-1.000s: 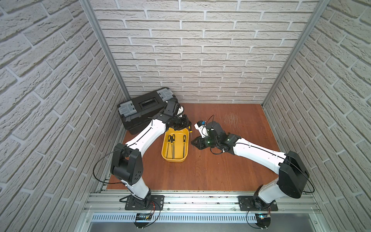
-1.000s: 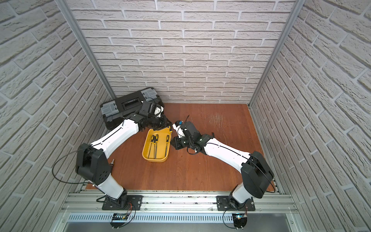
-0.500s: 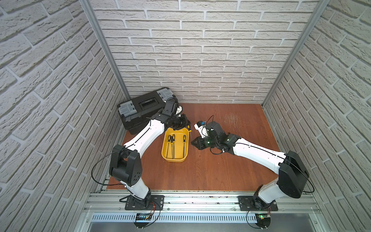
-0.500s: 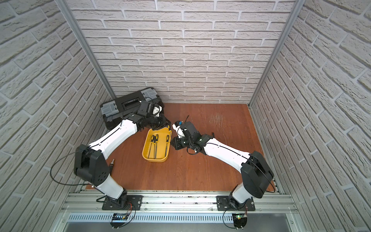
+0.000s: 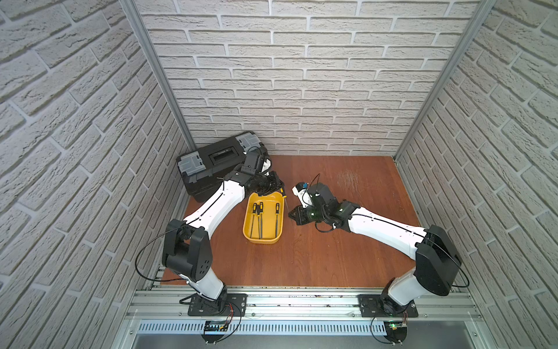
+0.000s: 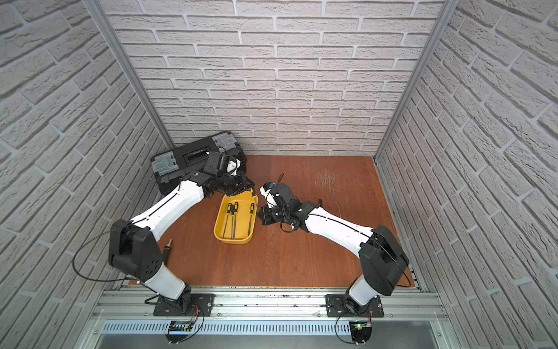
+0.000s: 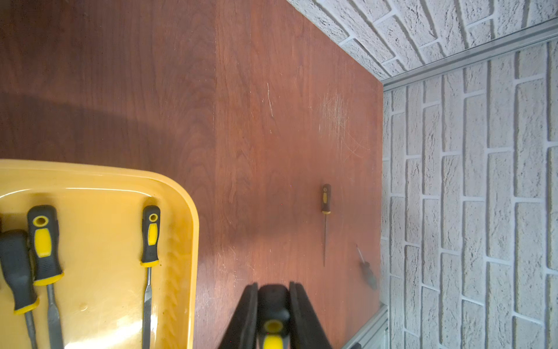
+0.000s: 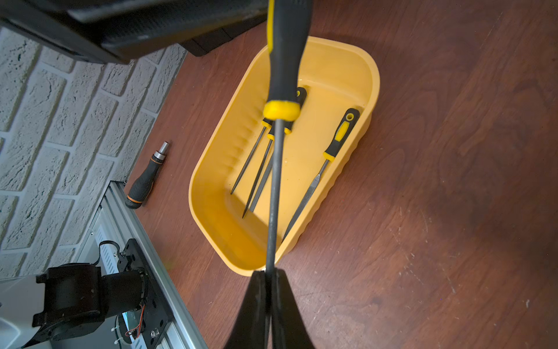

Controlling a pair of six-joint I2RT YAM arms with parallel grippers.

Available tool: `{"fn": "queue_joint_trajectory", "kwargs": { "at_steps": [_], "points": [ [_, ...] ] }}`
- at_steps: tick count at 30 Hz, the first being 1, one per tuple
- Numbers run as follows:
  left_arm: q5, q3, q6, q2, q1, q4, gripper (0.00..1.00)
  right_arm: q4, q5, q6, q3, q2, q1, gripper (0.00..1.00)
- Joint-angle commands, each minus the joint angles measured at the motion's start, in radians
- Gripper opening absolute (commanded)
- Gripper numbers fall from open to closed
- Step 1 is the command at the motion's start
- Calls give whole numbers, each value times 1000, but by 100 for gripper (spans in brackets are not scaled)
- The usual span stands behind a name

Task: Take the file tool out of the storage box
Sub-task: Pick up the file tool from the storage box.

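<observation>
Newly closed, the right gripper (image 8: 268, 275) is clamping the file tool (image 8: 277, 151) by the shaft while the left gripper (image 7: 273, 288) is gripping its handle, clear of the storage box (image 8: 211, 181).

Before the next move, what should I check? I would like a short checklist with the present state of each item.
1. Right gripper shut on the file shaft: ok.
2. Left gripper shut on its handle: ok.
3. File lifted off the storage box floor: ok.
4. Four other files lying in the box, untouched: ok.
5. Free room on the table beside the box: ok.
6. One grip alone firm enough: cannot tell.
</observation>
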Motion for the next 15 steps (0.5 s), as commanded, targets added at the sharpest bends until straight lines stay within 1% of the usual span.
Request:
{"fn": "queue_joint_trajectory", "kwargs": {
  "at_steps": [1, 3, 8, 10, 12, 15],
  "points": [
    [23, -10, -3, -33, 6, 61, 22, 10, -16, -19, 33, -1, 13, 3],
    [23, -12, -3, -33, 7, 61, 25, 2, -10, -20, 36, 1, 12, 3],
    [26, -11, 5, -39, 19, 55, 45, -42, 30, -37, 48, -9, 11, 3],
    [26, -8, 14, -41, 25, 48, 51, -75, 53, -50, 56, -17, 11, 3],
    [15, 2, 32, -45, 32, 24, 54, -111, 83, -60, 61, -25, 7, 3],
    [-33, 25, 84, -51, 33, -41, 63, -181, 144, -76, 64, -45, -3, 3]
  ]
}}
